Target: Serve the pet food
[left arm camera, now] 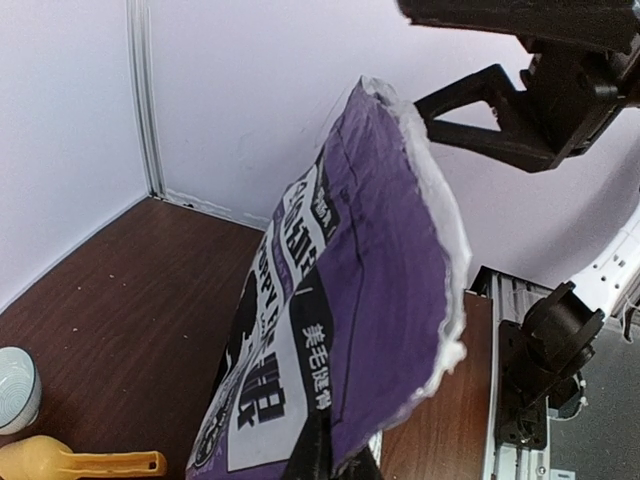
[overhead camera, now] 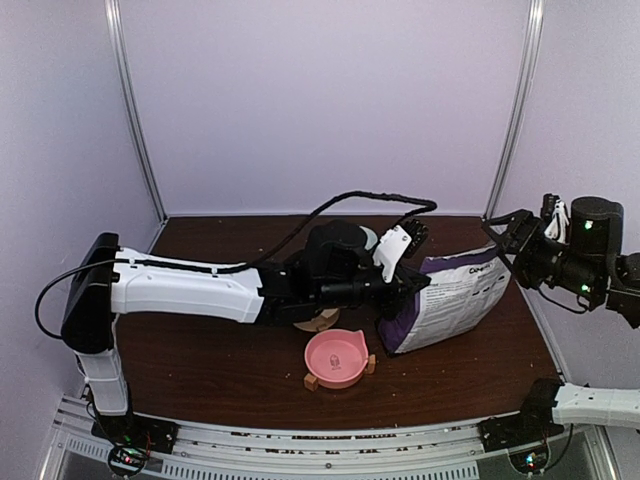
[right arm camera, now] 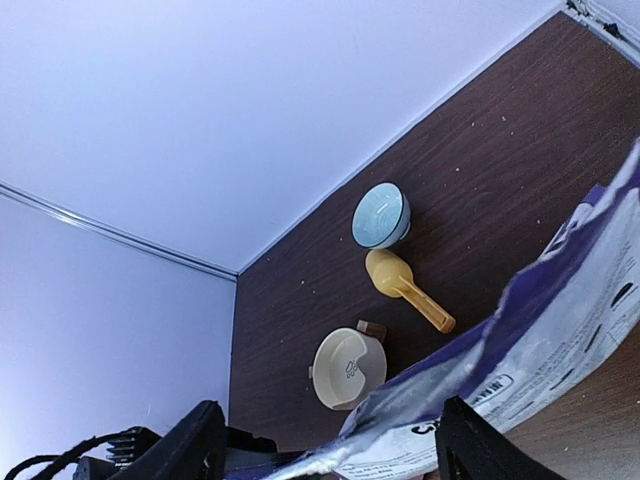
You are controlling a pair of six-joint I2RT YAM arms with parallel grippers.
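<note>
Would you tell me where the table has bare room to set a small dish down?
Bare wood lies front left, between the left arm and the near edge of the table, and front right, between the bag and that edge. Around the pink bowl it is crowded.

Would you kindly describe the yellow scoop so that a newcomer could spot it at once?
On the dark brown table, look beside the purple-and-white bag, between the pale blue bowl and the cream bowl. The scoop lies there: the only yellow thing, with a long straight handle.
</note>
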